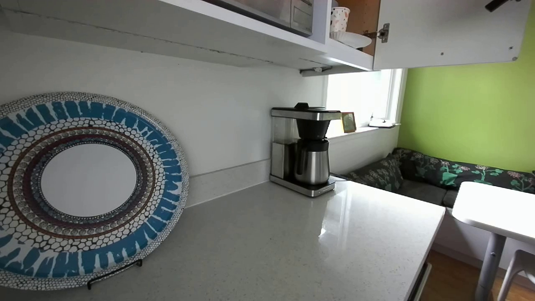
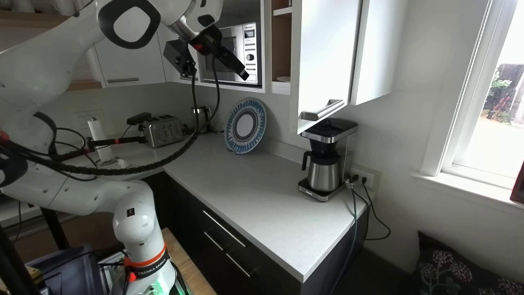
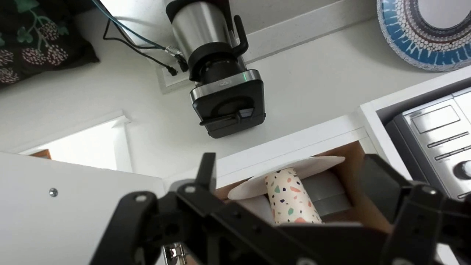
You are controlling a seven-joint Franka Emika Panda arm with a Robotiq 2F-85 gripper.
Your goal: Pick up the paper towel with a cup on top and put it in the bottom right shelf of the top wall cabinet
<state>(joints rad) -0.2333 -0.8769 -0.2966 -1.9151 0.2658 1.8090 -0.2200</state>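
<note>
The cup (image 1: 340,19), pale cream with coloured flecks, stands upright on the white paper towel (image 1: 355,40). Both rest on the bottom right shelf (image 1: 349,55) of the top wall cabinet, whose white door (image 1: 451,33) is open. In the wrist view the cup (image 3: 289,198) and paper towel (image 3: 323,165) show between the fingers, farther off; the cup's upper part is hidden by the gripper. My gripper (image 3: 294,176) is open and empty, apart from both. In an exterior view the gripper (image 2: 244,75) is in front of the microwave; there the door hides the cup.
A microwave (image 2: 249,53) sits in the neighbouring compartment. The open door (image 2: 323,49) with its handle juts out beside the shelf. A coffee maker (image 1: 311,163) stands on the counter below. A patterned plate (image 1: 90,184) leans on the wall. A grey object (image 3: 327,191) lies inside the compartment.
</note>
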